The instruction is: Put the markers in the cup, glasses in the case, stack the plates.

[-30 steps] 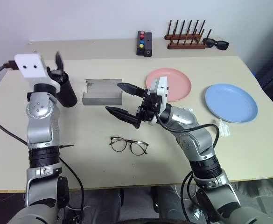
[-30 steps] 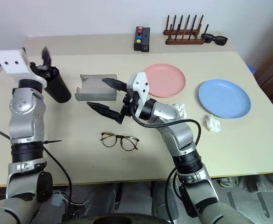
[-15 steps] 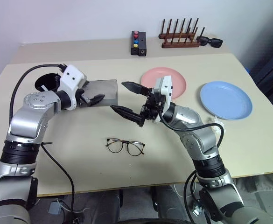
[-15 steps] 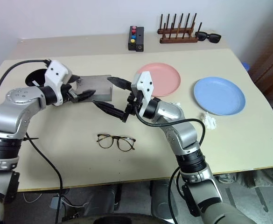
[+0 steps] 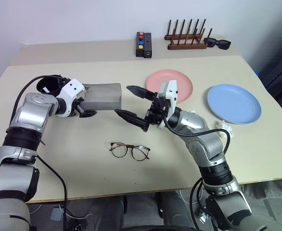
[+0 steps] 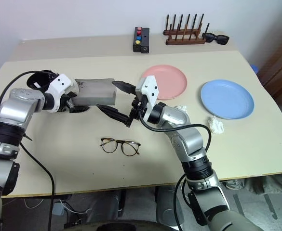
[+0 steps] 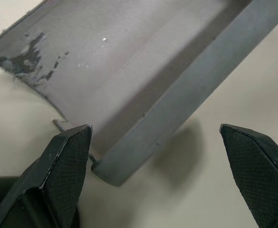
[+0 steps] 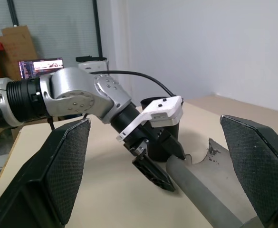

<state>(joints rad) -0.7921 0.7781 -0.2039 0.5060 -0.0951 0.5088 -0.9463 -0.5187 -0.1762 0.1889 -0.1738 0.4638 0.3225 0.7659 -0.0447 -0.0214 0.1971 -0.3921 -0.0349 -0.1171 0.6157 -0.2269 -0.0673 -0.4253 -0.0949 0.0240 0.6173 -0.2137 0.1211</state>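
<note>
Grey felt case point(image 5: 101, 96) open on the worktop, lid up, worn edge at one end. Black tumbler point(image 6: 43, 81) just beyond its left end. Wire-rimmed glasses point(image 5: 129, 150) folded, lying flat, nearer the front edge. Salmon-pink plate point(image 5: 181, 83) and light-blue plate point(image 5: 234, 104) side by side, apart, unstacked.

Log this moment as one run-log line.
left claw: open, at case end | right claw: open, empty, above table | glasses: on table, outside case | plates: unstacked
</note>
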